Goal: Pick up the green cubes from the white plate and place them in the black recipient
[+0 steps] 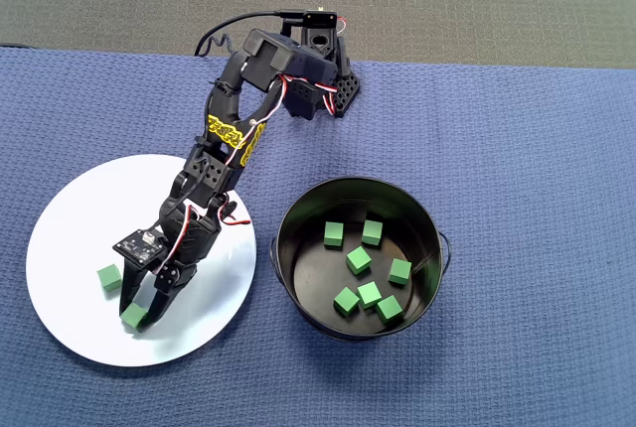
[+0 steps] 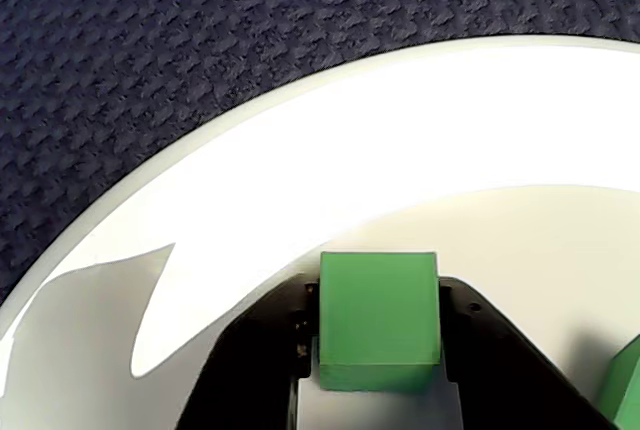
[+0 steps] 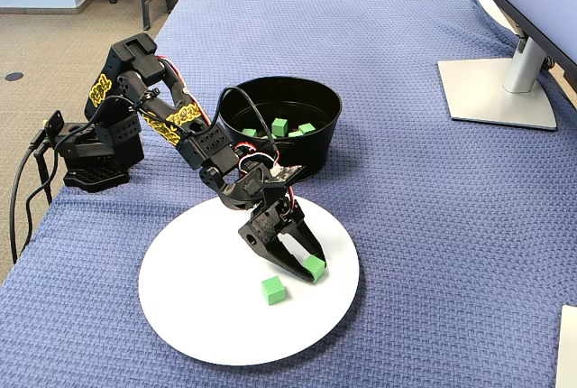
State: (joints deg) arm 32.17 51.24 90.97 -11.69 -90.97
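The white plate (image 1: 79,228) lies at the left of the overhead view. My gripper (image 1: 139,320) is down at its near edge, shut on a green cube (image 1: 131,318). In the wrist view the cube (image 2: 380,310) sits squarely between both jaws of the gripper (image 2: 378,300), over the plate (image 2: 450,130). A second green cube (image 1: 109,276) lies loose on the plate beside the gripper, at the right edge of the wrist view (image 2: 625,390). The black recipient (image 1: 358,182) stands right of the plate and holds several green cubes (image 1: 358,260). The fixed view shows the gripper (image 3: 306,271), the held cube (image 3: 314,267) and the loose cube (image 3: 274,290).
Everything sits on a blue woven cloth (image 1: 537,149). The arm's base (image 3: 90,158) is at the table's left edge in the fixed view. A monitor stand (image 3: 496,90) is at the far right, away from the arm.
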